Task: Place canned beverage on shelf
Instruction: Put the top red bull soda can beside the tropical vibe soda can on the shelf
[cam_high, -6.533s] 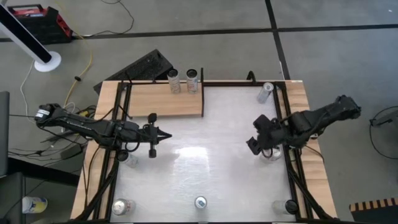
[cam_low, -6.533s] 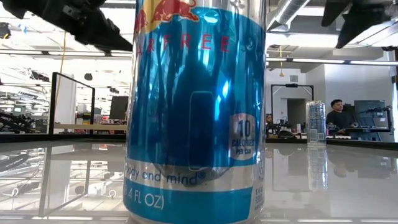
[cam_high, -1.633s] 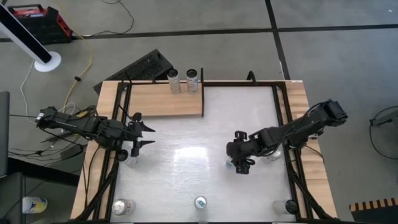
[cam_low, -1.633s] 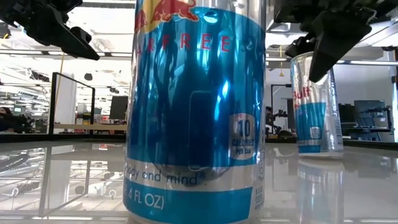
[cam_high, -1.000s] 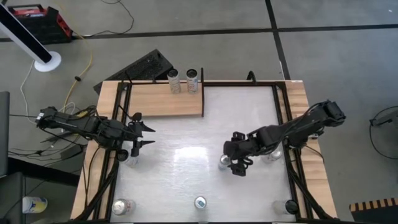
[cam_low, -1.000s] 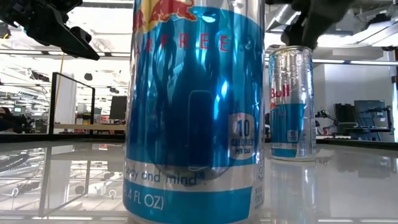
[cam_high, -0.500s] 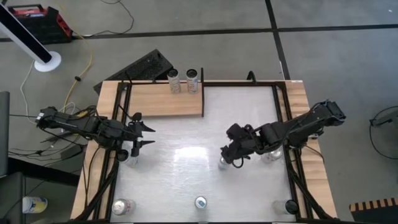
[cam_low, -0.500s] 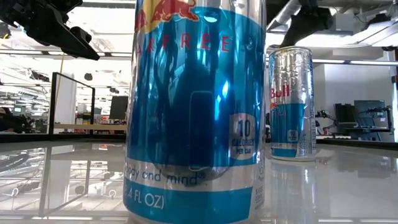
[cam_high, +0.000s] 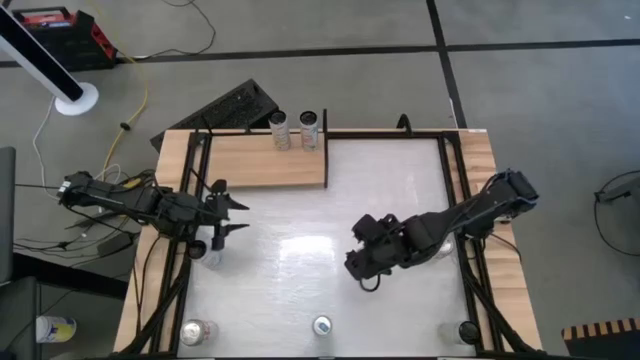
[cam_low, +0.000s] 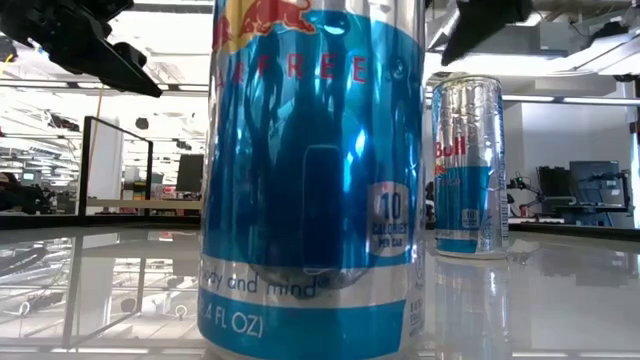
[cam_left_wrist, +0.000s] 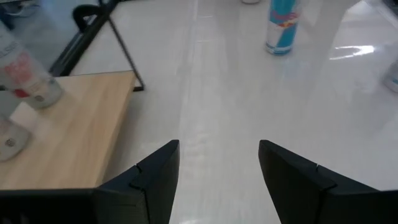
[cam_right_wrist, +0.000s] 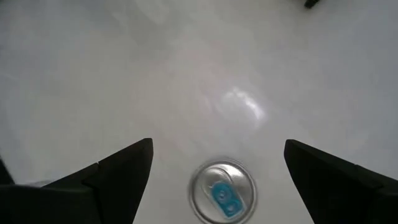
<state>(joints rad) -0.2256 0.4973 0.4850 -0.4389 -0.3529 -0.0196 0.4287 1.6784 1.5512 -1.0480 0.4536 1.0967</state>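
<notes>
Can (cam_right_wrist: 222, 190): slim, silver with blue lower band and blue-tabbed top, upright on the white table (cam_high: 300, 215) mid-right, well apart from the shelf (cam_high: 265, 160). Right gripper (cam_high: 358, 262) hangs directly above it, jaws spread wide, holding nothing. Left gripper (cam_high: 238, 215) waits by the table's left edge, jaws open, empty. Two cans stand at the shelf's far edge.

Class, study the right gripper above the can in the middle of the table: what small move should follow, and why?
Probably a straight descent. The right gripper hangs with jaws open directly above the upright Red Bull can, whose top shows between them. The can stands free on the white table, ungripped, away from the shelf.
</notes>
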